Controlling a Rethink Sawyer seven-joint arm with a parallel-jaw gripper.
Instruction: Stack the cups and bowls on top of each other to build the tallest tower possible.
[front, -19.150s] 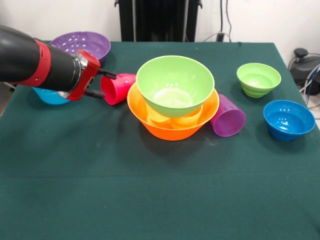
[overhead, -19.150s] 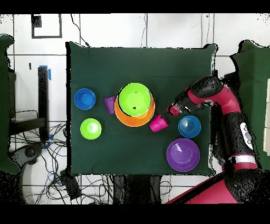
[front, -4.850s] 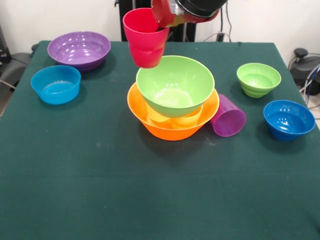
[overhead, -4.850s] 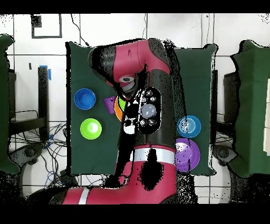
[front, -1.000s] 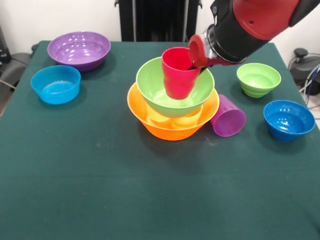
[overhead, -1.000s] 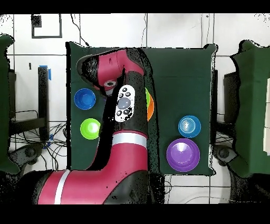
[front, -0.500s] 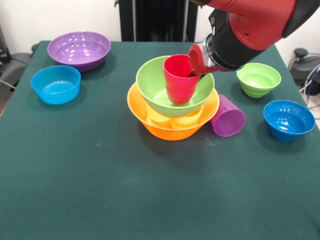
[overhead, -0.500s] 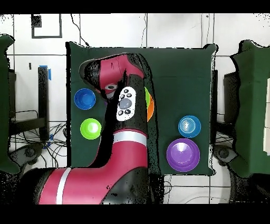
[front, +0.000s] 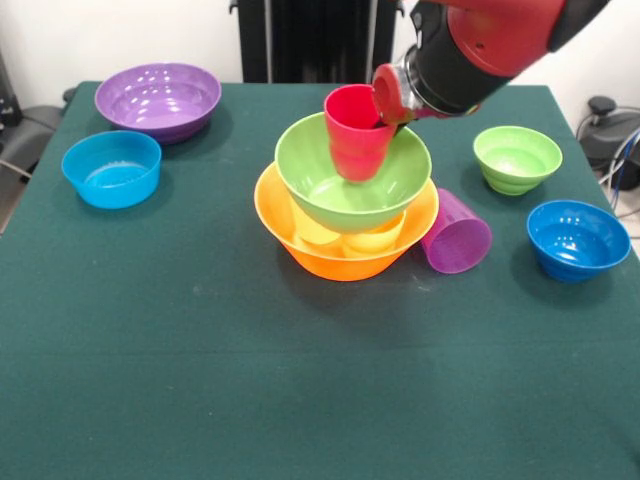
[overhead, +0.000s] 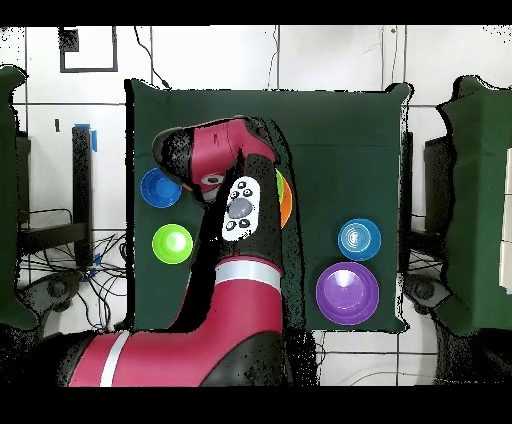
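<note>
Red-pink cup (front: 357, 130) higher than before over lime green bowl (front: 352, 172), gripped by tool (front: 385, 112).

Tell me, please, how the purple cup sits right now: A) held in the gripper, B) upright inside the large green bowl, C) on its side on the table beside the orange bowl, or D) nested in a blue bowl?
C: the purple cup lies on its side on the cloth, right against the orange bowl.

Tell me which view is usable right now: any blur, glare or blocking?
Front view: the red-pink cup is smeared by motion blur; glossy highlights sit inside the large lime green bowl. Overhead view: the arm blocks the stack, showing only an orange sliver.
</note>
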